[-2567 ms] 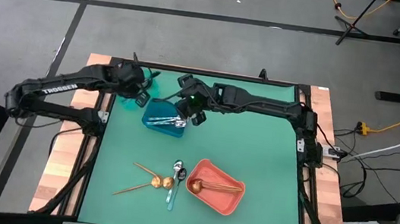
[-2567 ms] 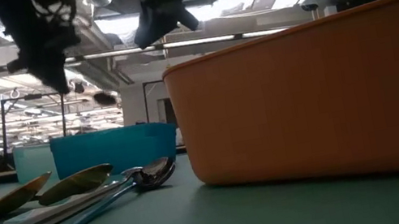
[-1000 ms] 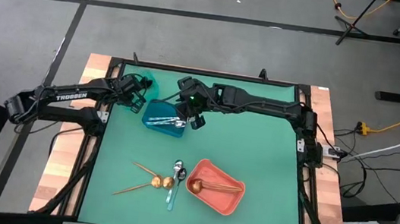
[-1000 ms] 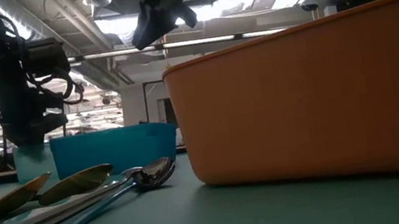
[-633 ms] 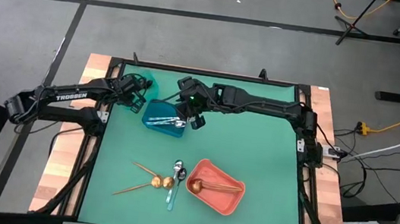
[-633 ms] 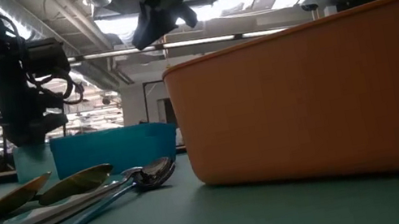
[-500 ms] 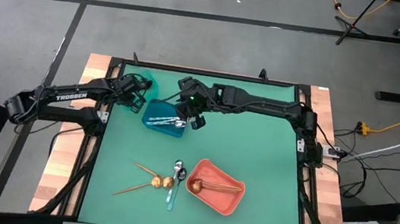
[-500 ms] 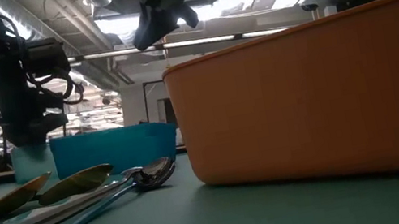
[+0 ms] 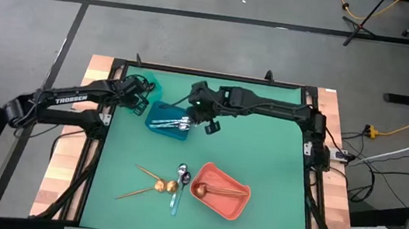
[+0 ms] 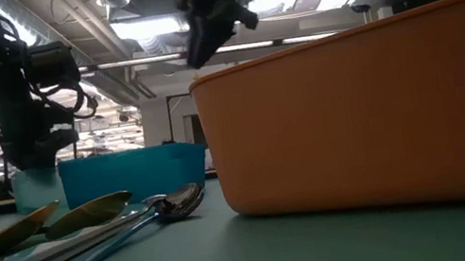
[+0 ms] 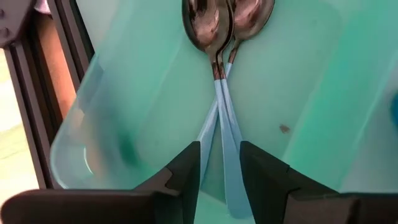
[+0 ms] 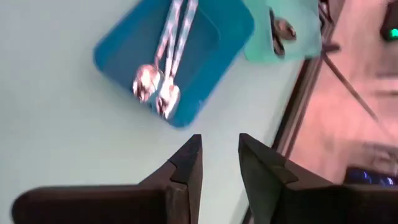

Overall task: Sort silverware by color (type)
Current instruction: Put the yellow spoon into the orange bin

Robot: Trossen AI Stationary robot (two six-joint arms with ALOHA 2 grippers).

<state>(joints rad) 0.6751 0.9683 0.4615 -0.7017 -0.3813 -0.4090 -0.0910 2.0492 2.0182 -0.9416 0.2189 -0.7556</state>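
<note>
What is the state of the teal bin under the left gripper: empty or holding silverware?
Holding silverware: three blue-handled spoons lie in the teal bin, beneath the open left gripper.

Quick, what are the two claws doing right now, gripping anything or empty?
Left gripper: open, holding nothing, over the teal bin with three blue-handled spoons.
Right gripper: open, empty, beside the blue bin.

Both arms extended at the far end of the worktop, grippers empty.
Left gripper points down near the far-left corner, fingers slightly parted. Right gripper hangs raised toward the centre, fingers narrowly parted; right arm reaches in from the far-right side.
</note>
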